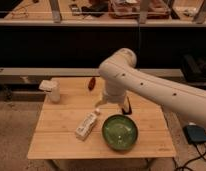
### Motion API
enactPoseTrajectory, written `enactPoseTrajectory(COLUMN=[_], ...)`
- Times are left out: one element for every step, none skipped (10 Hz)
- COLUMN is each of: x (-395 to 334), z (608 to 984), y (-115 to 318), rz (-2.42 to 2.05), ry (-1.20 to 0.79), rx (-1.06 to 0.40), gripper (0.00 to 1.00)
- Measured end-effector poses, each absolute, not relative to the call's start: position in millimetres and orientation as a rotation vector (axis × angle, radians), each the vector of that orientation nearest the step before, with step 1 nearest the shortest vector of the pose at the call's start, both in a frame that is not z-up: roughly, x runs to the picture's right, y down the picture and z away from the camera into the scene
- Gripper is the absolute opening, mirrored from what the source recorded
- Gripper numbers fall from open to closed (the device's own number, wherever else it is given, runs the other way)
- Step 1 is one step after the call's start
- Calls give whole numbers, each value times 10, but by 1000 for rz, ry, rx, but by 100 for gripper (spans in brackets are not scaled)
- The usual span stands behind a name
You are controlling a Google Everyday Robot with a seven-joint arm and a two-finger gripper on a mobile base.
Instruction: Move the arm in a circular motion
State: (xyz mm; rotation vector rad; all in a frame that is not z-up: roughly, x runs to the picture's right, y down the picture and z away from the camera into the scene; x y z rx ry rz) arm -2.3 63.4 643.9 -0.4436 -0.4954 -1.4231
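Observation:
The cream-white arm (pixel 146 85) reaches in from the right edge over the wooden table (pixel 51 142). Its rounded elbow (pixel 118 62) is high above the table's back half. From there a short segment points down to the flared gripper (pixel 107 101), which hangs well above the table's middle. In the picture the gripper appears right beside the cap end of a lying white bottle (pixel 87 125) and just behind a green bowl (pixel 119 132). I see nothing held in it.
A white cup (pixel 52 90) stands at the table's back left. A small red-brown object (pixel 91 83) lies at the back middle. A black phone (pixel 128 107) is partly hidden behind the gripper. A blue-grey box (pixel 197 134) lies on the floor at right. Dark shelving runs behind the table.

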Motion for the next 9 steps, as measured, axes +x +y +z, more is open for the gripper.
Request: enactPoseTrajectory(x=[-502,-847,-1054,-1380,-1419,-1306,-894,-567,-153], z=[6385,6349,6336,6365,6428,6523,6686,6784,6892], y=[519,415,338,84,-128,-386,-761,-912,-1009], rz=[-1505,-1561,-1598,-1662,-1679,-1676,-1626,-1580,-1522], ry=[-552,-596,-621,-645,-634,-598,-516,-467,-416], rx=[-390,-349,-323,-274,-258,-256,-275,-297,-328], gripper=[80,80,80,80,80,80,80,80,80])
